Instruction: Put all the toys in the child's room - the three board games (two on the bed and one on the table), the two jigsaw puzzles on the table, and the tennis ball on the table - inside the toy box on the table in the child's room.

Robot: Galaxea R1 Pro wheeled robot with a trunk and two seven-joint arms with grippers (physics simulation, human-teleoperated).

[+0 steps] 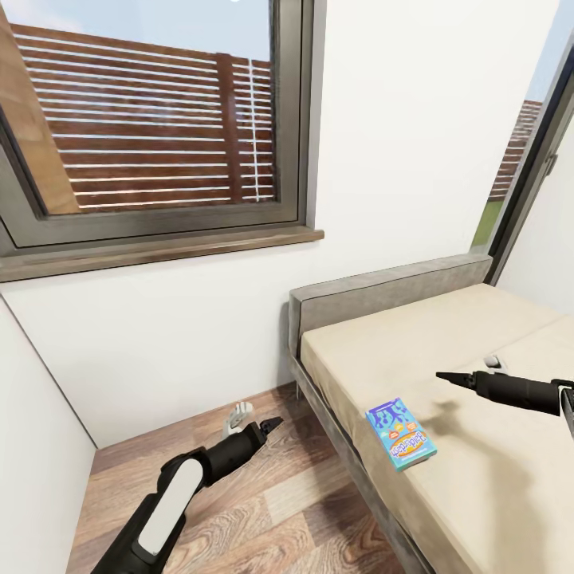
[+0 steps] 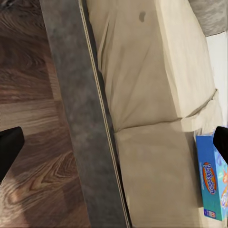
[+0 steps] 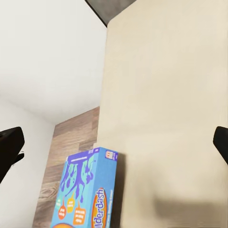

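Note:
One teal-blue board game (image 1: 401, 435) lies flat on the beige mattress near the bed's left edge. It also shows in the left wrist view (image 2: 211, 183) and the right wrist view (image 3: 88, 194). My right gripper (image 1: 446, 376) hangs over the mattress, a little right of and beyond the box, open with nothing in it; its dark fingers (image 3: 9, 145) stand far apart. My left gripper (image 1: 267, 425) hovers over the wood floor left of the bed, open and empty, its fingers (image 2: 9, 147) wide apart. The toy box, table, jigsaw puzzles and tennis ball are out of view.
The bed (image 1: 446, 494) has a grey headboard (image 1: 383, 291) and a grey side rail (image 2: 80, 118). A white wall with a large window (image 1: 151, 119) stands behind. Wood-plank floor (image 1: 263, 518) fills the narrow gap between the bed and the left wall.

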